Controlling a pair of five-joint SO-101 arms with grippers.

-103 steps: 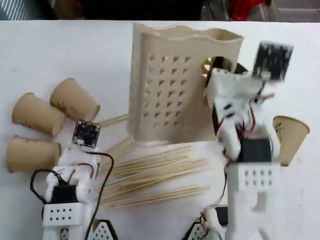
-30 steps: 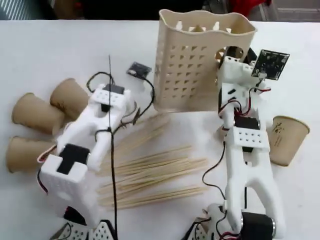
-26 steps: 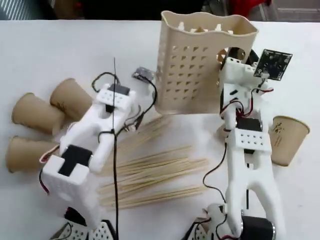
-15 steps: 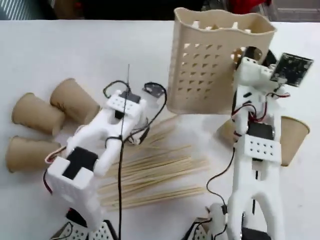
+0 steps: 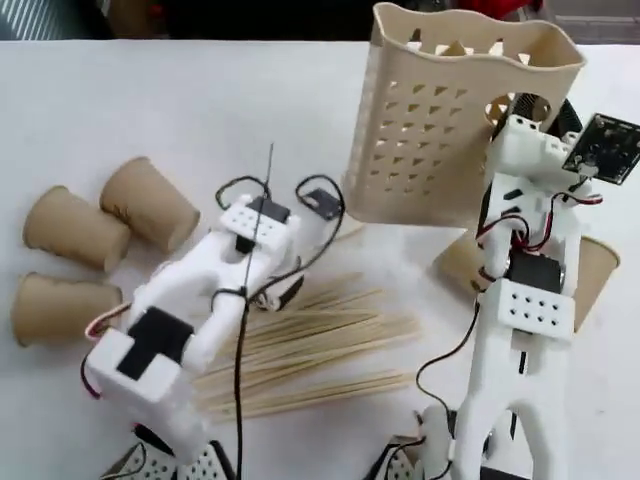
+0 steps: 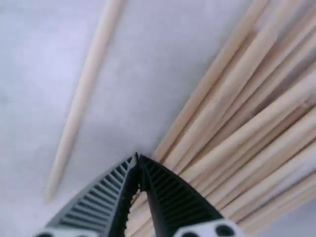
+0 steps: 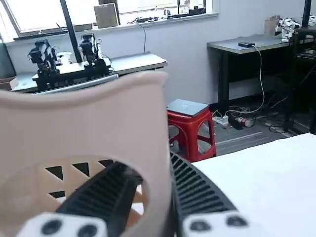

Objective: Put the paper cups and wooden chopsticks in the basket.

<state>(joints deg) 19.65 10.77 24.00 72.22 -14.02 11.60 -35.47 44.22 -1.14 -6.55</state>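
Observation:
The cream perforated basket point(image 5: 440, 120) stands at the back right, tilted, with my right gripper point(image 5: 508, 112) shut on its wall beside the handle hole. In the right wrist view the basket's rim point(image 7: 98, 113) sits between the black fingers point(image 7: 197, 190). A pile of wooden chopsticks point(image 5: 330, 340) lies mid-table. My left gripper point(image 5: 288, 290) hangs over the pile's back edge, toward its left; its jaws point(image 6: 138, 159) are shut, tips at the edge of the sticks point(image 6: 237, 138). Three paper cups point(image 5: 75, 228) lie on their sides at the left.
Two more paper cups lie by the right arm, one point(image 5: 598, 272) to its right, one point(image 5: 458, 262) partly under it. A single chopstick point(image 6: 84, 94) lies apart from the pile. Black cables hang from both arms. Bare table shows at the back left.
The right arm has carried the basket to the right and farther back. The left arm has swung out from the near edge, rightward over the chopstick pile.

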